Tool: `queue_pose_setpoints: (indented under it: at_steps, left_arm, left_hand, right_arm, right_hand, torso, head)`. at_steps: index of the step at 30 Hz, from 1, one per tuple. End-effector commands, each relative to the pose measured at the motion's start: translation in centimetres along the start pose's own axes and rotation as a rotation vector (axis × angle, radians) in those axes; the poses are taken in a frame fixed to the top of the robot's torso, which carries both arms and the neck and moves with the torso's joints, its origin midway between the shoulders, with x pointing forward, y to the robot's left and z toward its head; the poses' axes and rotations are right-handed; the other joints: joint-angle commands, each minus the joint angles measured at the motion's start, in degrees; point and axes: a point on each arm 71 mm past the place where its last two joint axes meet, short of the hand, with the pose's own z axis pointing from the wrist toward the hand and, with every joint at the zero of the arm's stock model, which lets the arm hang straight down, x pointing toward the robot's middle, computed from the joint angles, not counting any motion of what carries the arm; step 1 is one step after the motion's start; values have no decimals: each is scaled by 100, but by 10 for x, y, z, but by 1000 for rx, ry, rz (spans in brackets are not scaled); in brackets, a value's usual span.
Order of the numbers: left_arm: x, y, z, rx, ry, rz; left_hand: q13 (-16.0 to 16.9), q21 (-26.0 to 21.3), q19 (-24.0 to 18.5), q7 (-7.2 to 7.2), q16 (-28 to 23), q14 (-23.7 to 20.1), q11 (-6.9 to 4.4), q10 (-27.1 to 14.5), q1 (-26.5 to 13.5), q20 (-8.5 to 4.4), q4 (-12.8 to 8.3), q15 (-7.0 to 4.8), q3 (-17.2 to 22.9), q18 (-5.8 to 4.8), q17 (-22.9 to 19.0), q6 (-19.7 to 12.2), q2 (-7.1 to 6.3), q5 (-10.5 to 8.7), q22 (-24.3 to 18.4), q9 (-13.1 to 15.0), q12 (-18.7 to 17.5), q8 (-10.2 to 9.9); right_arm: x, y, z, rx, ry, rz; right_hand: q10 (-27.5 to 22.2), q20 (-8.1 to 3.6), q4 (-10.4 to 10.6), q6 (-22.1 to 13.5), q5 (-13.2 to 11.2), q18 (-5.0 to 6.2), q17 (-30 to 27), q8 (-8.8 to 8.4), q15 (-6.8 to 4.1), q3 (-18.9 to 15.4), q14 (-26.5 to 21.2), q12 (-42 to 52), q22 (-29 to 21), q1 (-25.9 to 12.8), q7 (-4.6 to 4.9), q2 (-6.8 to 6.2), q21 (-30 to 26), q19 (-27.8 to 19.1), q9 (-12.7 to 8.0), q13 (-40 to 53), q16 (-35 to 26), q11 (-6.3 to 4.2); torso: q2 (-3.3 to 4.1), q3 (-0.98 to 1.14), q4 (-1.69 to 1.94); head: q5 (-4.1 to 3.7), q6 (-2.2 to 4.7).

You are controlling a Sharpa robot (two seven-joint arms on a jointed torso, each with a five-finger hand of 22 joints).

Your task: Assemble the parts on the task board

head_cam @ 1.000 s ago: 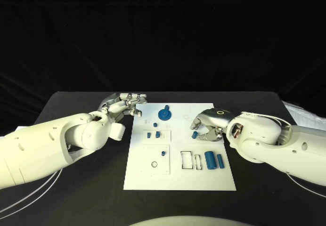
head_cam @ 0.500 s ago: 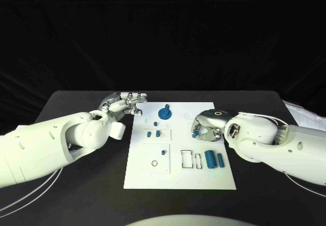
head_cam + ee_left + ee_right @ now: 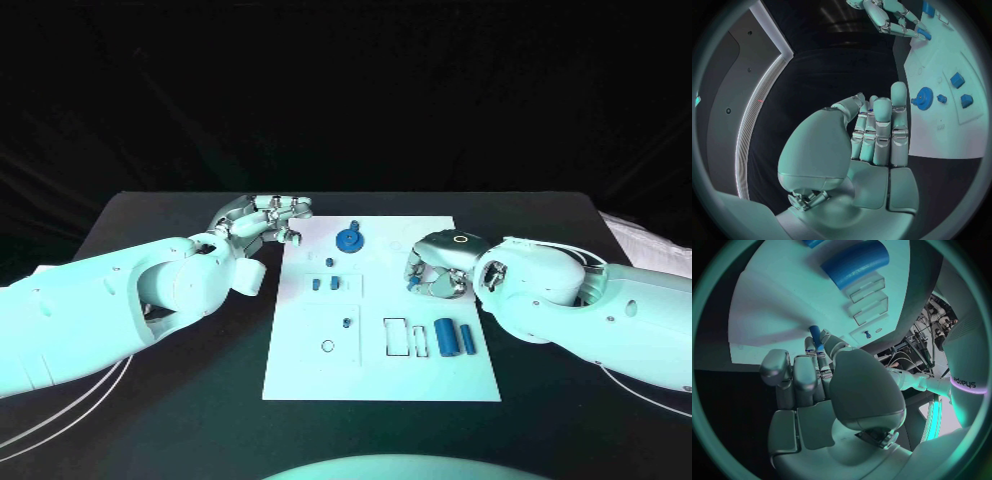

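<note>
The white task board (image 3: pixel 382 370) lies mid-table. My right hand (image 3: pixel 438 268) hovers over its right edge and pinches a small blue peg (image 3: pixel 414 285) between thumb and fingertips; the right wrist view shows that peg (image 3: pixel 816 335) pointing at the board (image 3: pixel 779 305). My left hand (image 3: pixel 268 220) sits at the board's far left corner, fingers (image 3: pixel 879 130) curled together with the thumb folded against them and nothing plainly in them. A blue gear (image 3: pixel 349 240) stands near the far edge. Two small blue blocks (image 3: pixel 325 284) sit in a recess, and a tiny peg (image 3: pixel 348 322) stands nearer me.
Two blue cylinders (image 3: pixel 454 337) lie side by side at the board's right, next to narrow rectangular slots (image 3: pixel 405 338). A round hole (image 3: pixel 327 347) is at the near left. Black table (image 3: pixel 173 400) surrounds the board.
My right arm has edged slightly toward the board's middle, and the hand with the peg has barely moved. The left hand has stayed where it was.
</note>
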Motion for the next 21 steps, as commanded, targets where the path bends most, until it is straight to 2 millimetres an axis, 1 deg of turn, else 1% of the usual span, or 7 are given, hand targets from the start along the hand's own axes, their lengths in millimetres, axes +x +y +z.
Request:
queue_pose_setpoints:
  at_steps: [1,5,10,12,15,18,21]
  left_arm:
    - [2,0,0,4,21,-4]
    - [2,0,0,4,21,-4]
    - [2,0,0,3,20,-4]
    - [2,1,0,3,21,-4]
    - [3,1,1,3,23,-5]
    - [3,1,1,4,24,-5]
    - [4,1,1,4,25,-5]
  left_hand:
    - [5,-31,1,5,-37,-22,11,-34,64,-8,-30,2,4,111,-6,-46,-3,24,-6,-8,21,22]
    - [5,-31,1,5,-37,-22,11,-34,64,-8,-30,2,4,111,-6,-46,-3,24,-6,-8,21,22]
    - [4,-33,2,6,-32,-19,11,-35,64,-8,-31,3,3,110,2,-46,0,24,-7,-8,23,23]
    - [4,-37,2,7,-23,-15,12,-37,64,-8,-31,4,0,110,16,-46,4,24,-10,-8,27,24]
    - [4,-37,2,7,-23,-15,12,-37,64,-8,-31,4,0,110,16,-46,4,24,-10,-8,27,24]
    - [4,-38,2,7,-27,-18,12,-38,64,-8,-32,4,-1,110,7,-46,5,24,-10,-8,28,25]
    - [4,-38,3,7,-33,-22,13,-38,65,-8,-32,4,-1,110,-5,-46,6,24,-11,-8,29,25]
  right_arm:
    - [-5,2,-1,-3,-77,3]
    - [-12,5,-6,-9,-115,30]
    - [-26,13,-16,-38,-168,75]
    - [-30,20,-18,-61,-179,98]
    - [-32,32,-19,-97,-175,132]
    - [-30,47,-16,-140,-160,163]
    - [-25,63,-13,-184,-142,186]
  right_hand:
    - [85,5,-1,67,-48,-73,16,43,-35,58,167,39,44,53,-15,130,39,47,45,19,40,-13]
    - [137,-5,-9,91,-62,-79,15,51,-44,110,166,29,79,70,-18,133,66,64,52,20,48,-23]
    - [163,-12,-29,100,-53,-98,57,51,-48,154,173,10,174,91,-10,117,130,116,56,18,87,-26]
    - [167,-13,-35,102,-49,-102,67,51,-48,165,176,5,196,96,-7,112,145,128,57,18,97,-26]
    - [173,-15,-43,103,-44,-103,68,50,-48,180,176,-4,201,103,-4,102,151,130,58,17,102,-25]
    - [175,-15,-52,101,-40,-103,68,47,-47,195,176,-14,201,109,1,93,154,129,58,17,105,-22]
    - [175,-16,-61,97,-35,-102,64,44,-45,213,175,-26,197,116,7,87,153,124,58,16,106,-19]
  torso:
    - [-3,-1,3]
    - [-8,-2,3]
    - [-6,-9,-6]
    - [-3,-11,-1]
    - [-4,-4,4]
    - [-2,-3,6]
    - [-3,-9,1]
  head:
    - [-4,4]
    - [-5,15]
    - [-13,30]
    - [-13,35]
    - [16,31]
    - [27,29]
    - [45,32]
